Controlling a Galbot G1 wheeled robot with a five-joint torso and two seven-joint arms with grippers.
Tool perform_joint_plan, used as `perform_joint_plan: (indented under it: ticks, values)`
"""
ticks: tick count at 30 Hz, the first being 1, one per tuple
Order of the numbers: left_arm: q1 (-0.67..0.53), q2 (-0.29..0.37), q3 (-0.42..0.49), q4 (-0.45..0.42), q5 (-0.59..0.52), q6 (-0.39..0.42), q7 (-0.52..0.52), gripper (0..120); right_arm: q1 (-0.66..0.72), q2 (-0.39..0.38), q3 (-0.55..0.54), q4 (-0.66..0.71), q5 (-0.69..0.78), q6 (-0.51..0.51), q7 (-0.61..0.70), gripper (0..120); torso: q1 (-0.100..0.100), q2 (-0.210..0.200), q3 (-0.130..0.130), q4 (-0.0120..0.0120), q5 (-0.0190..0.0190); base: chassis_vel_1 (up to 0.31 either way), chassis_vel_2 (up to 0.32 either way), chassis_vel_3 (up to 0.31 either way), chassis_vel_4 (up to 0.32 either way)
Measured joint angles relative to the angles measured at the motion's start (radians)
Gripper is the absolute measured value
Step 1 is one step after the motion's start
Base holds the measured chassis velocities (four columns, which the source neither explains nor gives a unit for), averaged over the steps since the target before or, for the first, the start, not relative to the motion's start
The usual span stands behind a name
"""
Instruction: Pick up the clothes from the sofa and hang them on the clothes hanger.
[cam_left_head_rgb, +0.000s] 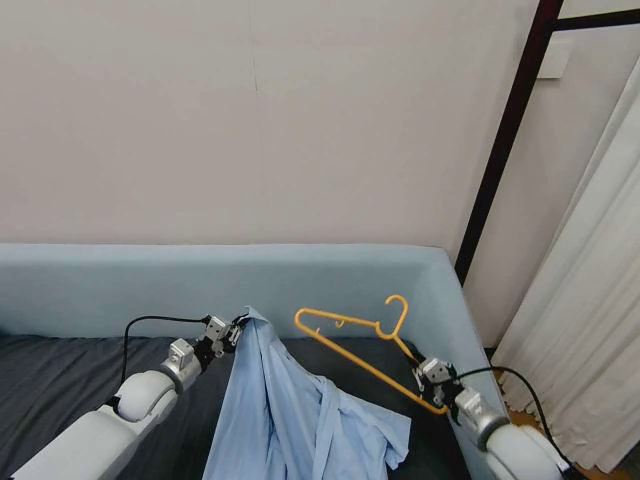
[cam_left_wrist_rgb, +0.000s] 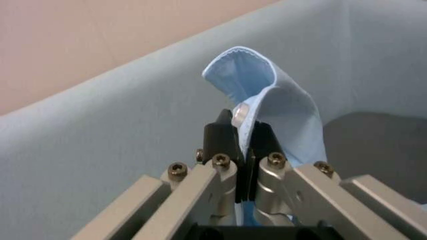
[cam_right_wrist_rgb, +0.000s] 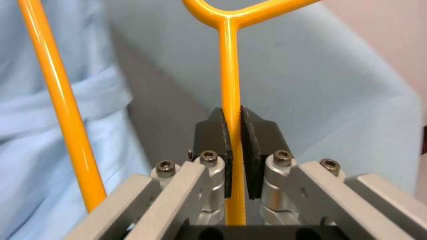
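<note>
1. Left fingers (cam_left_wrist_rgb: 219, 139): I read both black pads as closed on the collar edge of the light blue shirt (cam_left_wrist_rgb: 283, 107). The fabric is pinched between them and curls over above the tips.
2. Left gripper (cam_left_head_rgb: 237, 331): it holds the collar raised in front of the sofa (cam_left_head_rgb: 150, 285) backrest, left of centre in the head view. The shirt hangs from this point and spreads down onto the dark seat cushion (cam_left_head_rgb: 60, 365).
3. Right fingers (cam_right_wrist_rgb: 213, 134): both pads are closed on a straight bar of the orange hanger (cam_right_wrist_rgb: 229, 75), below the fork where the bar branches.
4. Right gripper (cam_left_head_rgb: 424, 374): it sits near the sofa's right-hand corner and carries the hanger clear of the seat. The hanger is tilted, hook uppermost against the backrest, with its long bar slanting left toward the shirt.
5. Hanger and shirt: the long bar passes just beside the shirt's right-hand folds. I cannot tell whether they touch.
6. Surroundings: a plain wall (cam_left_head_rgb: 250, 120) stands behind the sofa, with a black pole (cam_left_head_rgb: 500, 150) and a white curtain (cam_left_head_rgb: 590, 330) to its right.
</note>
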Motion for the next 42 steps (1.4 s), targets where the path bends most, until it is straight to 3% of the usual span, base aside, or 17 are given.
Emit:
perform_joint_plan:
  ticks: [5,20,28,42]
  values:
    - [-0.006,0.022,0.005,-0.039,-0.025,0.000,0.017,0,-0.068,0.047,-0.027,0.023,-0.146,0.000,0.046,4,0.000,0.000,0.000,0.0000,0.0000,0.000,0.000,0.000,0.000]
    - [-0.037,0.045,0.043,-0.065,-0.060,0.005,0.028,0,-0.065,0.221,-0.069,-0.069,-0.450,-0.015,0.093,4,0.000,0.000,0.000,0.0001,-0.0002,0.000,0.000,0.000,0.000]
    - [-0.042,0.063,0.050,-0.087,-0.074,0.012,0.027,0,-0.026,0.273,-0.062,-0.162,-0.535,-0.022,0.162,4,0.000,0.000,0.000,0.0002,0.0000,0.000,0.000,0.000,0.000]
    - [-0.024,0.039,0.044,-0.090,-0.075,0.012,0.024,0,0.022,0.296,-0.082,-0.169,-0.522,-0.027,0.204,4,0.000,0.000,0.000,0.0003,0.0000,0.000,0.000,0.000,0.000]
